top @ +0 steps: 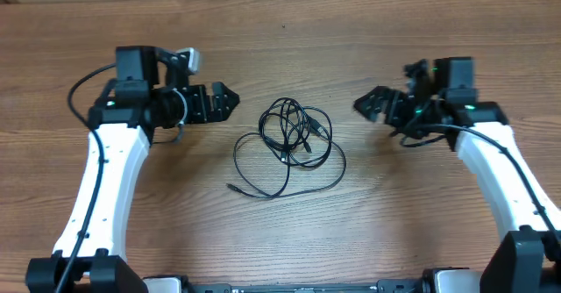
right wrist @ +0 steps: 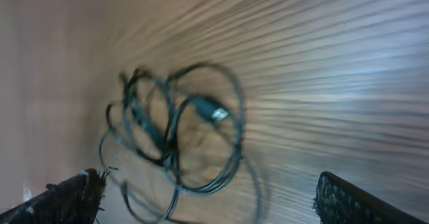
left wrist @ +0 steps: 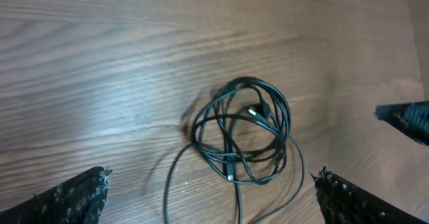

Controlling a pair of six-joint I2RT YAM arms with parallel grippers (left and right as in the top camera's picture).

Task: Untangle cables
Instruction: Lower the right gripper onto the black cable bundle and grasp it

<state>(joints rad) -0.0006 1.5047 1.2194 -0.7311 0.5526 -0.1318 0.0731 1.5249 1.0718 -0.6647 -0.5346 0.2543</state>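
Observation:
The cables (top: 294, 139) are thin black wires in a tangled bundle of loops at the middle of the wooden table, with one loose plug end trailing to the front left. My left gripper (top: 230, 101) is open and empty, to the left of the bundle and apart from it. My right gripper (top: 368, 105) is open and empty, to the right of the bundle and apart from it. The left wrist view shows the bundle (left wrist: 244, 133) ahead between my open fingers (left wrist: 211, 190). The blurred right wrist view shows it (right wrist: 177, 127) ahead of my open fingers (right wrist: 208, 194).
The wooden table (top: 280, 39) stretches around the bundle. The tip of the right gripper (left wrist: 409, 117) shows at the right edge of the left wrist view. The arm bases stand at the front left and front right corners.

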